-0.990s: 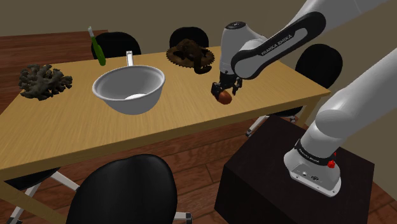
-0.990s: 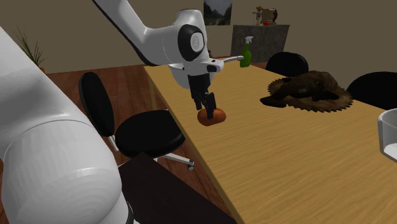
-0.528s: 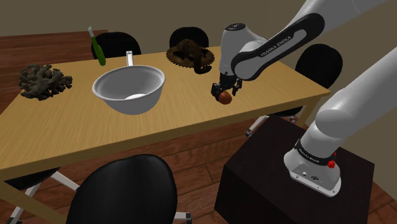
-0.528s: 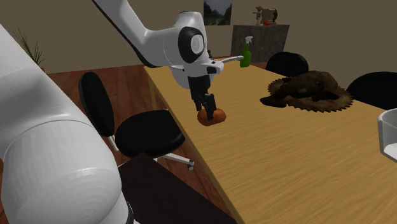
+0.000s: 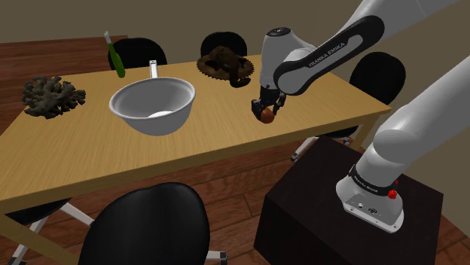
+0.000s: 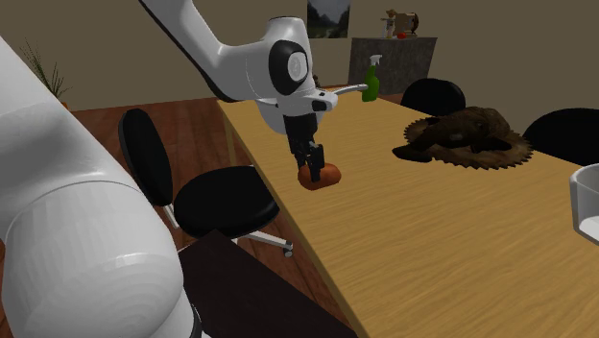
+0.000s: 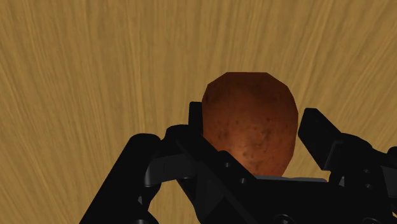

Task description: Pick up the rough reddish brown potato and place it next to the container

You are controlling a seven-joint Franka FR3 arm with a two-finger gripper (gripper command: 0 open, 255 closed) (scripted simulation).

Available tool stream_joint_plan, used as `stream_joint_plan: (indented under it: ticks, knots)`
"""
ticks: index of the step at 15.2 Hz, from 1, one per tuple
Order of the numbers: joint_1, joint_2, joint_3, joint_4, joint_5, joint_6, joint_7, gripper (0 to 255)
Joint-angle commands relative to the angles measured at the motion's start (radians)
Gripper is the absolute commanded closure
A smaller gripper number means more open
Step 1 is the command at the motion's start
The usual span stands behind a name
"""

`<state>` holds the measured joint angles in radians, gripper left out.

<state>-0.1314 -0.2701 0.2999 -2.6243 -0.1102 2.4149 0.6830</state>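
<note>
Grey bowl [image 5: 153, 105] and dark spiky mat [image 5: 224, 64] lie on the surface [image 5: 90, 154], well apart from the tool [image 5: 265, 111], which is clamped around the reddish brown potato [image 7: 251, 121]

No lift yet: the black two-finger pincer [image 6: 312, 170] is still down at the table with the rough reddish brown oval potato [image 6: 323, 175] clamped between its fingers. In the second exterior view both are sitting about as high as a second ago, and the potato is still resting on the light wooden counter [image 6: 432, 240]. The white wrist link [image 6: 278, 67] is practically still, its dark round joint cap facing that camera just as it did a second ago. In the shoulder view the shift is tiny, the fingers having closed in on the potato.
</note>
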Motion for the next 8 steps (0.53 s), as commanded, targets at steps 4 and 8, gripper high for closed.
stream_joint_plan:
  ticks: [4,8]
  knots:
    - [0.002,-0.010,-0.002,0.005,0.006,-0.016,-0.006,255]
    - [0.010,-0.050,-0.011,0.029,0.025,-0.078,-0.026,255]
